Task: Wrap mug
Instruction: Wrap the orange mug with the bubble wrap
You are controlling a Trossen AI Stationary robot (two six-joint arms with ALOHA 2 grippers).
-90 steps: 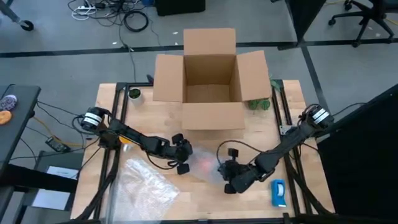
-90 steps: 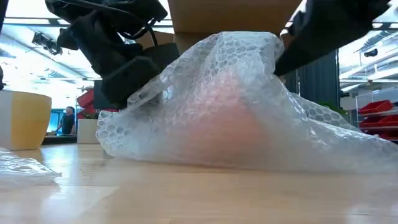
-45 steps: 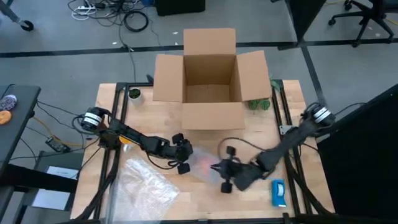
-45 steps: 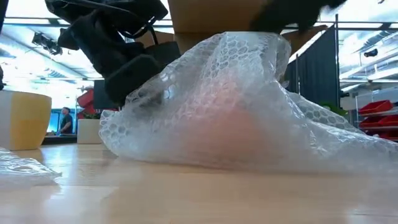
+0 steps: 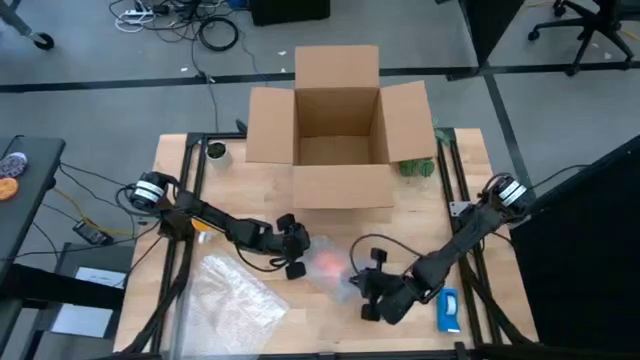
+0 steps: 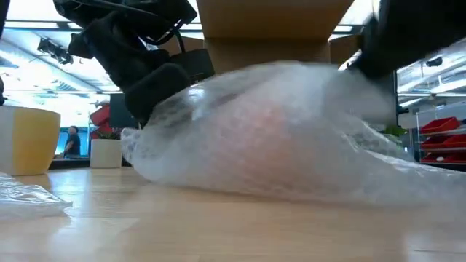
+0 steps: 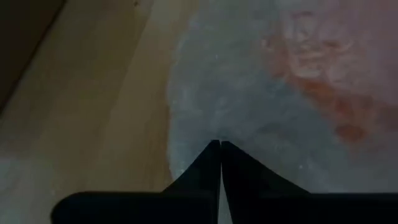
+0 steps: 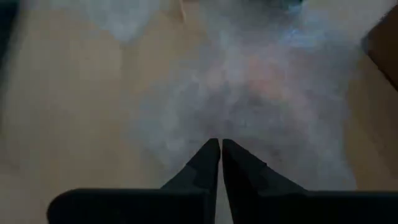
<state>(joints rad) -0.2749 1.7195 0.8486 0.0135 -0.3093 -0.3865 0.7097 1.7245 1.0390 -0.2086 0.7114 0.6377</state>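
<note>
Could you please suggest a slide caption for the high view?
Both grippers, left gripper and right gripper, pinch bubble wrap over the orange mug before an open cardboard box.

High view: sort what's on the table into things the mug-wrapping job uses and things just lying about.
In use:
- mug, orange, under the wrap
- bubble wrap over it
- left tool, shut on the wrap's edge
- right tool, shut on the wrap

Lying about:
- cardboard box, open
- blue-and-white object
- spare plastic sheet

The mug (image 5: 328,264) shows only as an orange-pink blur under clear bubble wrap (image 6: 277,138), just below the centre of the high view, low on the table.
</note>
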